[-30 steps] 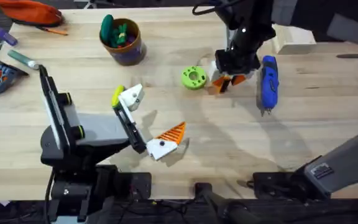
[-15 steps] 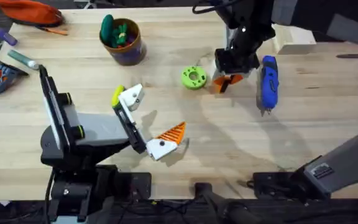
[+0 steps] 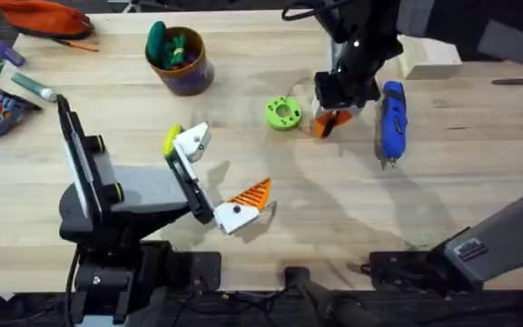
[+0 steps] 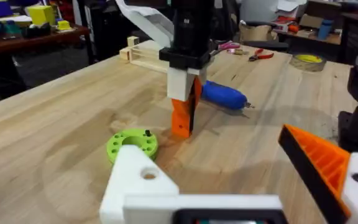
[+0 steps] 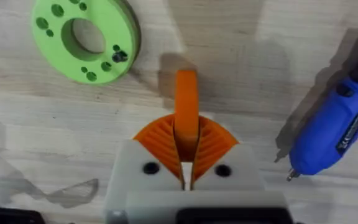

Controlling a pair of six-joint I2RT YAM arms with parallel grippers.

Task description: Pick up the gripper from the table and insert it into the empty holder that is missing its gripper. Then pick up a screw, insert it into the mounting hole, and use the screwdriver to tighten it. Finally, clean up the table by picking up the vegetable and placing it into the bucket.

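Two orange pads (image 5: pixel 166 138) of the right gripper (image 5: pixel 186 149) are pinching the gripper (image 5: pixel 186 106) by its flat sides; small, light, rigid, probably slippery, far right of the holder (image 3: pixel 192 141).

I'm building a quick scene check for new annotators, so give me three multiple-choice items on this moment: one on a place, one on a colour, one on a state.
1. Where does the screwdriver lie?
A. In the bucket
B. On the table, beside the right gripper
C. Held by the left gripper

2. What colour is the disc with holes?
A. Lime green
B. Red
C. White

3. What is the right gripper doing?
A. Hanging open over bare wood
B. Shut on the screwdriver
C. Shut on the gripper

Answers: 1 B, the blue tool rests on the wood next to that arm. 2 A, it is bright green in overhead and right wrist views. 3 C, the jaws pinch the orange piece from both sides.
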